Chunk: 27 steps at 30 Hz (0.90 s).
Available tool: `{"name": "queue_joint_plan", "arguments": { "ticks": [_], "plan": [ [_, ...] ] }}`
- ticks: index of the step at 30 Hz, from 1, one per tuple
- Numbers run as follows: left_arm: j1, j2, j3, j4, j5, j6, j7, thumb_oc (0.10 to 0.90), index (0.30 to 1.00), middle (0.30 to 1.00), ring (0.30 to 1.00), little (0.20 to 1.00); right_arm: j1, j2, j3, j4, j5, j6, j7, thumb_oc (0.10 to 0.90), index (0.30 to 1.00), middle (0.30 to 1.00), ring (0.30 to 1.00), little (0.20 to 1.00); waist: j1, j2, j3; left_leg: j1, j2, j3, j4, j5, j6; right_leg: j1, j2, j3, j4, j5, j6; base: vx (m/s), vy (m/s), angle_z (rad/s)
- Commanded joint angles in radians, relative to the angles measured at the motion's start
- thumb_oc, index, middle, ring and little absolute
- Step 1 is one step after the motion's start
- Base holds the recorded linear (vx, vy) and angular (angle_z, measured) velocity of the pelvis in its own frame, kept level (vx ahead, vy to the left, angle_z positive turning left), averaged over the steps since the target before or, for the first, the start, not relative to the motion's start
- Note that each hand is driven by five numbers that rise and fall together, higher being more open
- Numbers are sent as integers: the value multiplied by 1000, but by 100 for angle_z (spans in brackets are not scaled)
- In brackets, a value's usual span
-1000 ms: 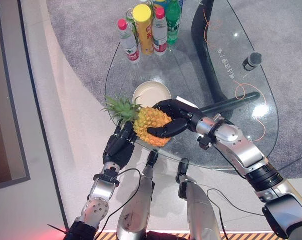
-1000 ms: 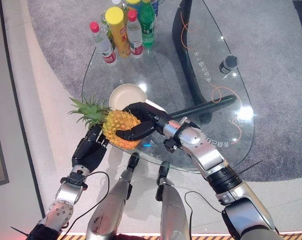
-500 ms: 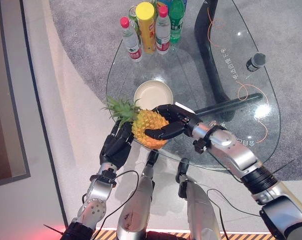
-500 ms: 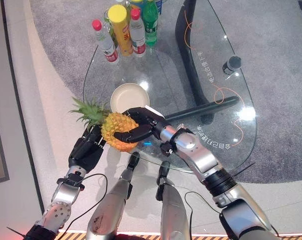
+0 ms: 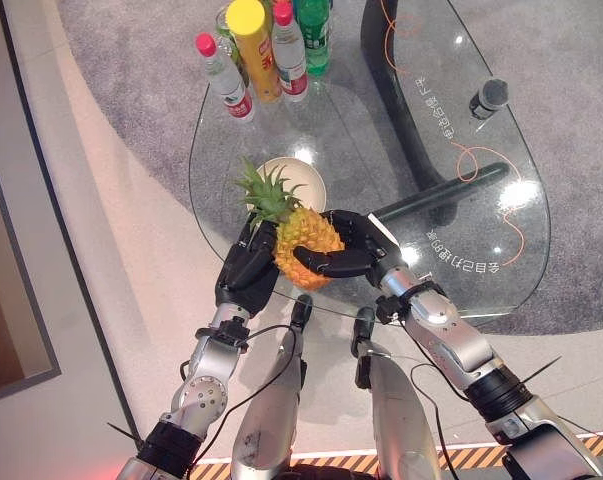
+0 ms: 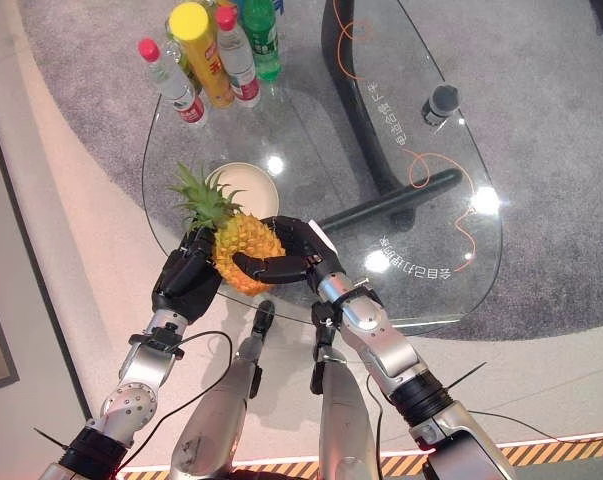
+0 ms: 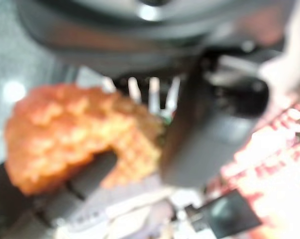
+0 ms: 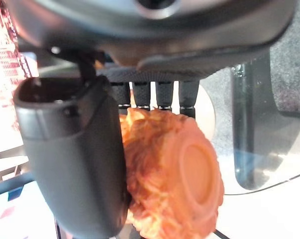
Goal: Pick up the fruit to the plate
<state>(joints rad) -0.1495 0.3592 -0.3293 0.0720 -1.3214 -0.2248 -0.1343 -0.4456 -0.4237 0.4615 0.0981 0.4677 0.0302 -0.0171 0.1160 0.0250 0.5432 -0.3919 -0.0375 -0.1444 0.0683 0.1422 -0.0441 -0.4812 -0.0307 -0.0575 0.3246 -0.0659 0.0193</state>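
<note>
I am watching both hands holding the pineapple (image 5: 306, 240) above the near edge of the glass bench (image 5: 461, 200). The right hand (image 5: 353, 250) is wrapping the fruit from its 3 o'clock side, fingers (image 5: 326, 264) curling across the front of the yellow body, thumb and fingers clamped on it; in the right wrist view the thumb (image 8: 75, 154) is pressing one flank while the fingers (image 8: 154, 94) are reaching over the far side, and the round cut base (image 8: 192, 172) is facing the camera. The left hand (image 5: 246, 270) is cupping the fruit from its 9 o'clock side, fingers nearly open against the skin, so it is not closed on the pineapple; the left wrist view is showing the orange rind (image 7: 75, 132) right against the dark hand.

The green crown (image 5: 266, 190) is pointing toward 11 o'clock and is overlapping the near rim of the cream plate (image 5: 306, 175), which is sitting on the bench just beyond the fruit at 12 o'clock. I cannot tell whether the fruit is touching the bench.

At the far edge of the bench, around 11 o'clock from the plate, a cluster of bottles (image 5: 266, 50) is standing upright, with a yellow canister (image 5: 253, 45) among them. A small dark object (image 5: 489, 97) is sitting at the bench's 2 o'clock edge.
</note>
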Motion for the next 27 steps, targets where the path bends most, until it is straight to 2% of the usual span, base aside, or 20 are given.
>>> {"name": "queue_joint_plan", "arguments": {
  "ticks": [1,3,7,11,16,20,23,27],
  "plan": [
    [-49,-44,-22,-190,69,-40,-51,800,900,900,900,900,-31,101,49,-296,-2,-140,29,100,300,300,300,200,-19,-4,-23,6,-93,-6,120,-127,60,91,14,21,-140,91,51,0,0,0],
    [-54,-47,-26,-190,71,-43,-43,800,900,900,900,900,-31,106,45,-295,-5,-144,15,100,300,300,300,200,-22,-3,-23,3,-92,-2,124,-129,60,88,12,22,-137,89,52,0,0,0],
    [-60,-42,-21,-192,60,-40,-39,800,900,900,900,900,-41,95,51,-305,-29,-107,49,100,300,300,300,200,-23,-4,-23,-7,-93,1,131,-130,59,80,11,22,-132,88,54,-5,4,-2],
    [-59,-27,-12,-202,52,-29,-48,800,900,900,900,900,-62,55,88,-340,-96,-42,178,100,300,300,300,200,-17,-6,-23,-17,-94,-2,134,-127,58,70,10,20,-129,90,55,-3,0,-1],
    [-59,-13,-22,-201,56,-20,-57,800,900,900,900,900,-121,3,179,-368,-160,37,419,100,300,300,300,200,-3,-10,-23,-22,-97,-13,141,-125,54,69,10,21,-127,89,56,0,0,0],
    [-55,2,-39,-207,64,-14,-73,800,900,900,900,900,-183,-21,292,-400,-110,134,709,100,300,300,300,200,21,-9,-23,-22,-99,-25,143,-123,52,78,7,15,-133,90,54,0,0,0],
    [-59,3,-78,-195,76,-25,-89,800,900,900,900,900,-218,41,375,-378,-39,209,875,100,300,300,300,200,45,-3,-23,-20,-104,-39,150,-123,51,86,5,11,-130,88,53,0,0,0],
    [-74,10,-120,-184,75,-35,-101,800,900,900,900,900,-248,130,418,-307,19,272,947,100,300,300,300,200,72,9,-23,-17,-113,-52,159,-125,50,91,-1,-2,-125,84,50,8,-11,6]
  ]
}}
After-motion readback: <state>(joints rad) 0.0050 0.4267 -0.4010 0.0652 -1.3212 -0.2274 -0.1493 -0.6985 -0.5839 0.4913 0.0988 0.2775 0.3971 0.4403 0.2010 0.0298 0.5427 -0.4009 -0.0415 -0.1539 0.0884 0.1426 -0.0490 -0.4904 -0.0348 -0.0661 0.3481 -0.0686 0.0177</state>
